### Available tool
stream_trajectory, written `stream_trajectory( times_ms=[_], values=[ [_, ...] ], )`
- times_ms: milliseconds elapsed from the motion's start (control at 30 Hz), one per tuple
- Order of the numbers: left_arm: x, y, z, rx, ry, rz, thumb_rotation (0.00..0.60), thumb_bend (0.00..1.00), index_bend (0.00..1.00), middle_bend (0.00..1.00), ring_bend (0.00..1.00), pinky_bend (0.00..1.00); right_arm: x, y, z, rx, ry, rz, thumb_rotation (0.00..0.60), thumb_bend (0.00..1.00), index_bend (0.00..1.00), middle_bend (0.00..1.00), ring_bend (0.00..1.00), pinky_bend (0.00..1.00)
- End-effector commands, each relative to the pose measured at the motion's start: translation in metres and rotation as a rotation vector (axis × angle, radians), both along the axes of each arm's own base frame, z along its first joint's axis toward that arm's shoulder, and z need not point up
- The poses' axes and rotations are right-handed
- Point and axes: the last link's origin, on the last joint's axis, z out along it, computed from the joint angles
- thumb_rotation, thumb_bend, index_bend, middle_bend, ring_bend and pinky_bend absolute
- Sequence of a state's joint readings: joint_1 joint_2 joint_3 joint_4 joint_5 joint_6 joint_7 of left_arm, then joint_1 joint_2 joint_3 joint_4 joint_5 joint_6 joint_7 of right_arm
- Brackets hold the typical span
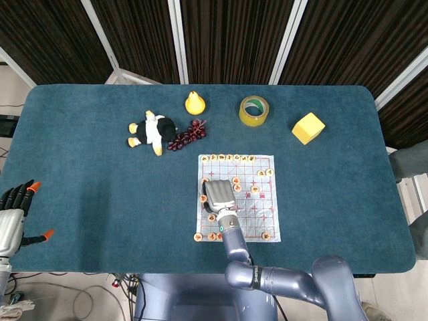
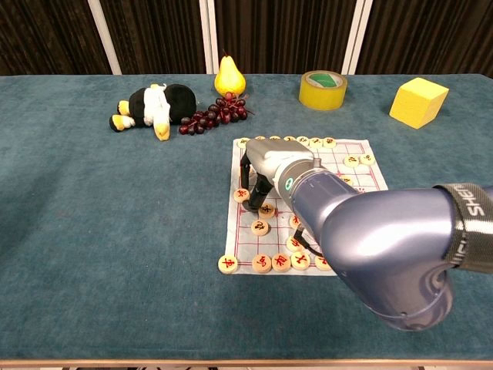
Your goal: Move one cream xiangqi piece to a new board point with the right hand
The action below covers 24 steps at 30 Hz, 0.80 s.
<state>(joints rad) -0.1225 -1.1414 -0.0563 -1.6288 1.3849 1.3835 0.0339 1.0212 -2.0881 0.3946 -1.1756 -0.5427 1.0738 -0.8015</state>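
So the teal desk (image 1: 93,200) takes up nearly everything, and the right arm comes in from the near edge over the xiangqi board (image 2: 350,181), a pale sheet with a red grid. The right robot hand (image 2: 262,166) sits palm-down over the left side of the board, dark fingers (image 2: 245,176) pointing down among the pieces. One cream xiangqi piece (image 2: 266,209) is right under those fingers; I can't tell if it's actually pinched or just touched. More cream pieces line the near and far edges of the board.

Left robot hand (image 1: 15,212) is way off at the desk's left edge, fingers apart, holding nothing.

Along the far side: a plush penguin (image 1: 152,128) lying down, yellow block (image 1: 308,128), tape roll (image 1: 254,110), pear (image 1: 194,102), and grapes (image 1: 190,134) just beside the penguin.
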Motion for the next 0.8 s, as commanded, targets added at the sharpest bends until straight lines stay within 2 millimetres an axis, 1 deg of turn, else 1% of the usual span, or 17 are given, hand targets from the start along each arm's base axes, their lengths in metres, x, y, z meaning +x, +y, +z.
stream_trajectory(
  times_ms=[33, 233, 533, 800],
  values=[
    [0.000, 0.000, 0.000, 0.000, -0.001, 0.000, 0.600, 0.00, 0.00, 0.00, 0.00, 0.03, -0.001, 0.000, 0.000, -0.001, 0.000, -0.003, 0.600, 0.43, 0.52, 1.00, 1.00, 0.84],
    [0.000, 0.000, 0.000, -0.003, -0.002, 0.001, 0.600, 0.00, 0.00, 0.00, 0.00, 0.03, 0.002, -0.001, 0.003, -0.012, -0.005, 0.004, 0.600, 0.43, 0.52, 1.00, 1.00, 0.84],
    [0.000, 0.000, -0.001, -0.008, 0.006, 0.003, 0.600, 0.00, 0.00, 0.00, 0.00, 0.03, 0.005, -0.008, 0.009, -0.039, -0.023, 0.005, 0.600, 0.43, 0.52, 1.00, 1.00, 0.84],
    [-0.001, 0.000, 0.000, -0.011, 0.013, 0.002, 0.600, 0.00, 0.00, 0.00, 0.00, 0.03, 0.003, -0.011, 0.004, -0.040, -0.028, 0.001, 0.600, 0.43, 0.51, 1.00, 1.00, 0.84]
  ],
)
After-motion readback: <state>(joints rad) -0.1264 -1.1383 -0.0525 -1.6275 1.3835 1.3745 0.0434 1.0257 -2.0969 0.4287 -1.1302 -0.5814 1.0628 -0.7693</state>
